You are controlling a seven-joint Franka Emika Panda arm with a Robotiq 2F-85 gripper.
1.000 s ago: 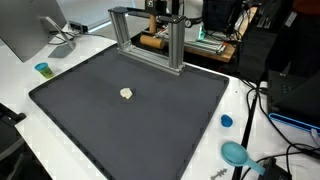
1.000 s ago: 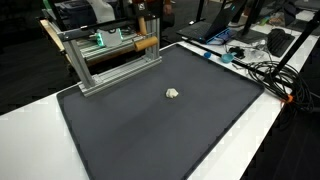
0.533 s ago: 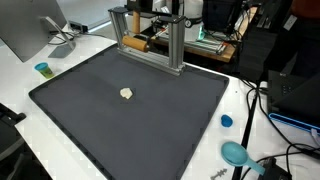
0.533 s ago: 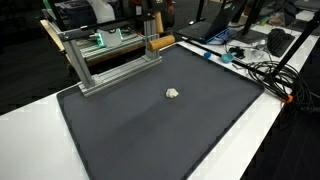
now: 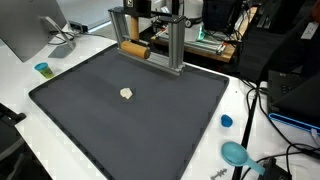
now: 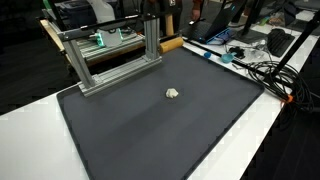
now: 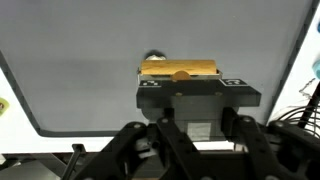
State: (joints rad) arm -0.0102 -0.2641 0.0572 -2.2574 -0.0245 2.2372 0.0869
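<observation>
The gripper (image 7: 182, 80) reaches in from the far side, and its jaws are closed tight on a wooden cylinder with a handle (image 7: 165, 68). In an exterior view the wooden cylinder (image 5: 133, 49) hangs at the far edge of the dark mat (image 5: 150, 125), inside the left part of the metal frame (image 5: 181, 45). A small pale lump (image 5: 126, 93) lies on the mat near its middle, well apart from the cylinder. In the wrist view the lump (image 7: 155, 57) peeks out just behind the cylinder. A little teal cup (image 5: 43, 69) stands on the white bench (image 5: 18, 88) at the left.
</observation>
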